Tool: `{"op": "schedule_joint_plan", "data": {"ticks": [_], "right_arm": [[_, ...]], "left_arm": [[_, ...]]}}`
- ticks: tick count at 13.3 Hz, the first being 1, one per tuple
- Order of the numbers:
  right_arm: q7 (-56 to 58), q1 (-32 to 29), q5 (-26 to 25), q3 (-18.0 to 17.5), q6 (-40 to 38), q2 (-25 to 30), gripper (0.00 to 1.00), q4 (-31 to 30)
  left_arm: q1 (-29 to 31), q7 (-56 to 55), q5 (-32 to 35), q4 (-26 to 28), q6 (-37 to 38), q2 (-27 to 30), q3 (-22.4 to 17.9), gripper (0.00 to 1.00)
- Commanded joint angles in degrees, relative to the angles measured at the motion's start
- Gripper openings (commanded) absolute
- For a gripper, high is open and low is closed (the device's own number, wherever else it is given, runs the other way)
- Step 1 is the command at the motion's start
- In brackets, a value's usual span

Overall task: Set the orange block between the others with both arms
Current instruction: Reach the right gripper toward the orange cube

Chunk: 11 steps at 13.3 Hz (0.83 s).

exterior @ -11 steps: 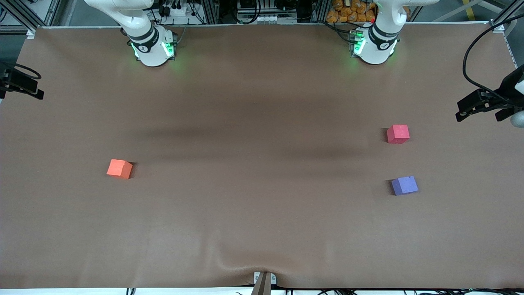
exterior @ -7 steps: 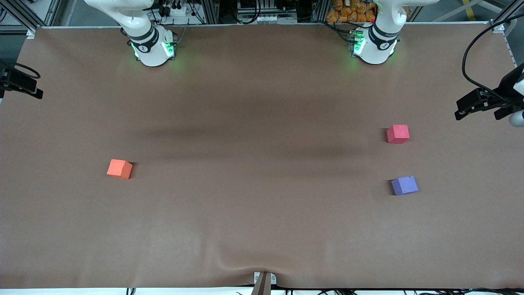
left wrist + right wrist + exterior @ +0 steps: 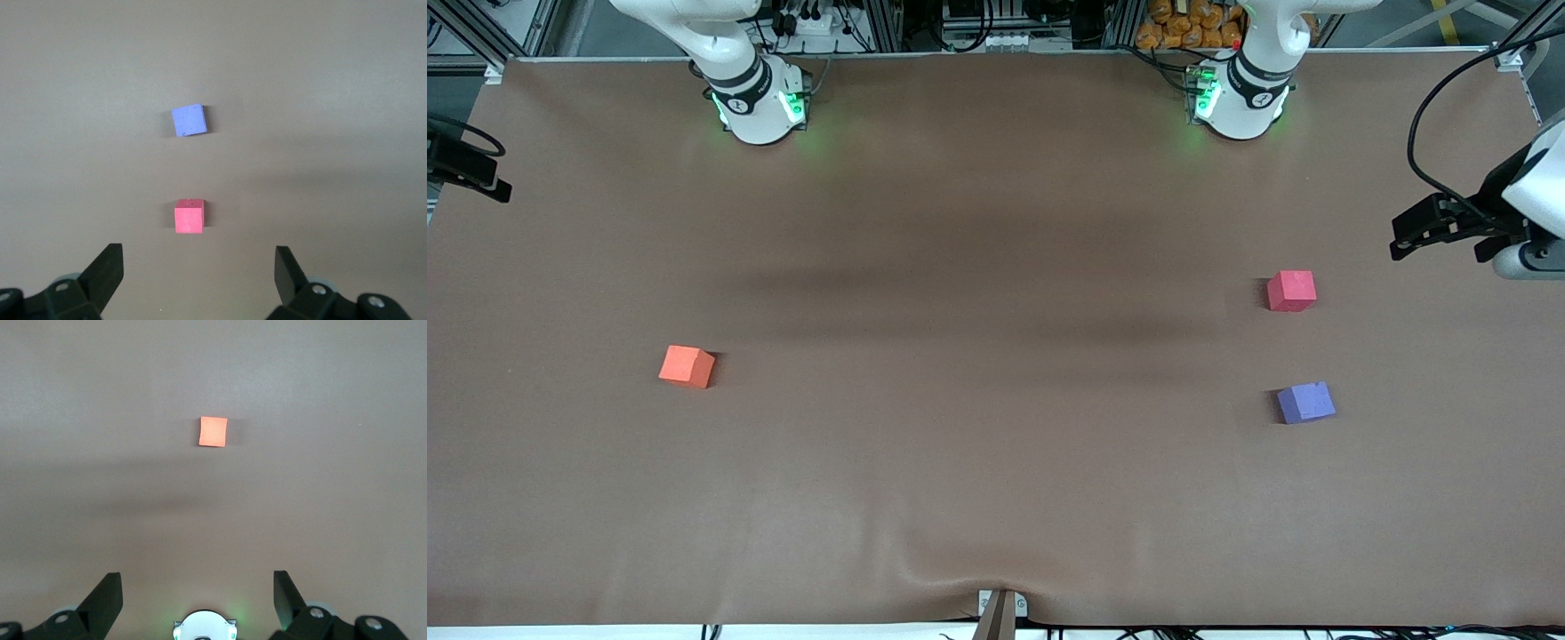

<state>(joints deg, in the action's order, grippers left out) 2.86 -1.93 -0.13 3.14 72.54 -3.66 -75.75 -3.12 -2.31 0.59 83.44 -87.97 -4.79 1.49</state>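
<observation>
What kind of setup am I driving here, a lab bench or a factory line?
Most likely a robotics lab bench: a brown-covered table framed by aluminium rails, cables and power strips along its edge, and only foam test cubes on it, such as the orange block.

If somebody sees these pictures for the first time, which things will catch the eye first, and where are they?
Three bright cubes stand out on the brown table. The orange block sits alone toward the right arm's end. The pinkish-red cube and the bluish-purple cube sit apart toward the left arm's end, the purple one nearer the front camera. The left gripper hangs open above them.
</observation>
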Motion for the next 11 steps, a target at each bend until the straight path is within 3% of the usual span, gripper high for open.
{"op": "schedule_joint_plan", "data": {"ticks": [1,7,11], "right_arm": [[0.66,-0.62,-0.75,-0.59,-0.03,-1.34,1.0,0.17],[0.75,-0.53,-1.01,-0.68,4.87,-7.67,1.0,0.52],[0.57,-1.67,-1.02,-0.51,8.22,-14.95,1.0,0.43]], "left_arm": [[0.4,-0.76,0.46,-0.12,0.78,-0.05,0.45,1.0],[1.1,-0.59,0.46,-0.47,0.78,-0.22,0.27,1.0],[1.02,-0.5,0.55,-0.56,0.7,-0.22,0.27,1.0]]}}
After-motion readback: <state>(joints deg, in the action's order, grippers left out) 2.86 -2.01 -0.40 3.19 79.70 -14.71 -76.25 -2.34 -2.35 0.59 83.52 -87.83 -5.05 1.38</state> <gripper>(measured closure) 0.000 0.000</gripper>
